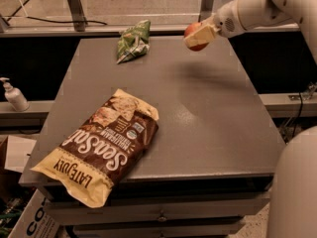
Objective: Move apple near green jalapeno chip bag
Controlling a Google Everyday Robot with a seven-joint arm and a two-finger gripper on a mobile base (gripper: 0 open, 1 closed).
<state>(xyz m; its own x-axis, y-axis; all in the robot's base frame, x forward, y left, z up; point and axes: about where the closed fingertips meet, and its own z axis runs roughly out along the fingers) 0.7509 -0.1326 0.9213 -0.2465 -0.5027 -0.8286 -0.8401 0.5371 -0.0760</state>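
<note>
Claw: we see the claw (pixel 194 37) at the end of a white arm (pixel 257 6) that reaches in from the upper right. It hangs above the far right part of the tabletop (pixel 208 118) and does not touch it.
Claw state: we find it closed around the apple (pixel 190 30), with one pale finger (pixel 203 33) lying across the front of the fruit.
Apple: we see it held in the claw, off the tabletop. Its red-orange skin shows above and below the finger, and a soft shadow lies on the tabletop just beneath the claw.
Green bag: we see the small wrinkled green bag (pixel 133 41) to the left of the claw, near the far edge of the tabletop. It is apart from the apple, with bare tabletop between them.
Brown bag: we see a large brown-and-yellow chip bag (pixel 101 150) printed "Sea Salt" well apart from the claw, down and to its left. It lies at the near left corner, with its lower end past the tabletop's edge.
Bottle: we see a small pump bottle (pixel 14 95) far to the left of the claw, standing on a lower ledge off the tabletop.
</note>
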